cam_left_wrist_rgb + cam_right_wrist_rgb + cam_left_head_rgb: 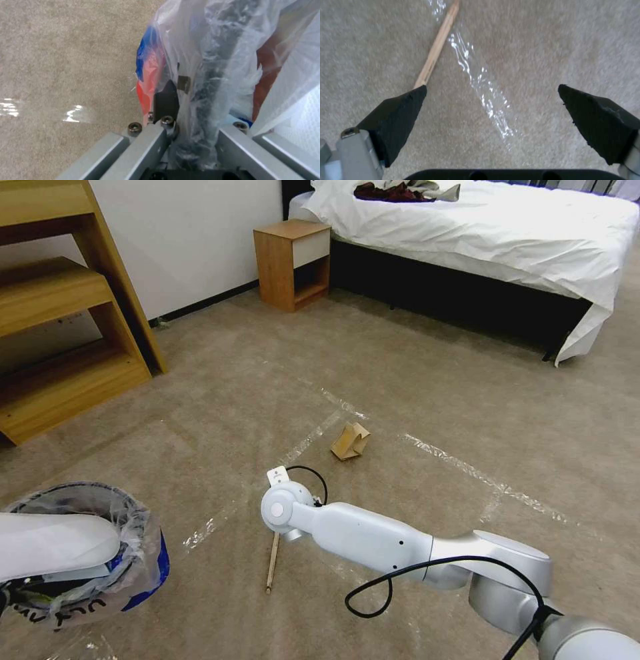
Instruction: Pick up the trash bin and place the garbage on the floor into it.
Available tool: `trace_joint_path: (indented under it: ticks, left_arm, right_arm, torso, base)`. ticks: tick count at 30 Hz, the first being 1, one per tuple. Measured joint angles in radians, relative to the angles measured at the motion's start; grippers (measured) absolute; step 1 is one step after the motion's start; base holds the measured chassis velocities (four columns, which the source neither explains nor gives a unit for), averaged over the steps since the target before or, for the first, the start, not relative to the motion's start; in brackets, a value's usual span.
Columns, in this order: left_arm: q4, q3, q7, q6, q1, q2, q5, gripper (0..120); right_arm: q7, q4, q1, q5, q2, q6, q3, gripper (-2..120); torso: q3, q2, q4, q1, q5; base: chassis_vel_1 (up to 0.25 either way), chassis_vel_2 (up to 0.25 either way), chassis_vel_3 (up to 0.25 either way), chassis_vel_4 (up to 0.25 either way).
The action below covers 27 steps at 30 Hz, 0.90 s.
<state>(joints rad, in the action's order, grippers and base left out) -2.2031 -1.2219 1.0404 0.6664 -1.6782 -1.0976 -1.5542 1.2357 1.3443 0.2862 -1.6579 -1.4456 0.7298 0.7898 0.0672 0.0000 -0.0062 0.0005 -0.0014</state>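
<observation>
Looked like a bedroom, bed (493,240) with rumpled white sheets, little wooden nightstand (292,263) beside it, wooden shelf unit (60,307) along the wall, beige carpet (413,380) everywhere

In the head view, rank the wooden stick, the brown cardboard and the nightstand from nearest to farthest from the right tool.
1. wooden stick, lying on the carpet right under the right tool
2. brown cardboard, farther ahead on the taped carpet
3. nightstand, far off beside the bed

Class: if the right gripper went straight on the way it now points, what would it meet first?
Probably the beige carpet floor: the open right gripper points down at it, with the thin wooden stick off by one fingertip, not between them.
</observation>
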Motion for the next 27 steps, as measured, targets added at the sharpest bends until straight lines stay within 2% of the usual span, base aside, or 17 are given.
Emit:
trace_joint_path:
  ticks: [11,27]
  left_arm:
    - [-0.002,0.025,0.001,0.000,0.005,-0.002,0.014,0]
    - [-0.001,0.044,0.001,-0.001,0.009,-0.005,0.030,0]
  right_arm:
    - [0.027,-0.055,0.102,0.031,-0.061,-0.011,-0.077,100]
    - [0.012,-0.143,0.173,0.123,-0.133,-0.041,-0.156,100]
  torso:
    - [0.000,0.000,-0.0001,0.000,0.0001]
    - [0.000,0.000,0.0000,0.000,0.0001]
  base:
    - [0.000,0.000,0.000,0.000]
    - [0.000,0.000,0.000,0.000]
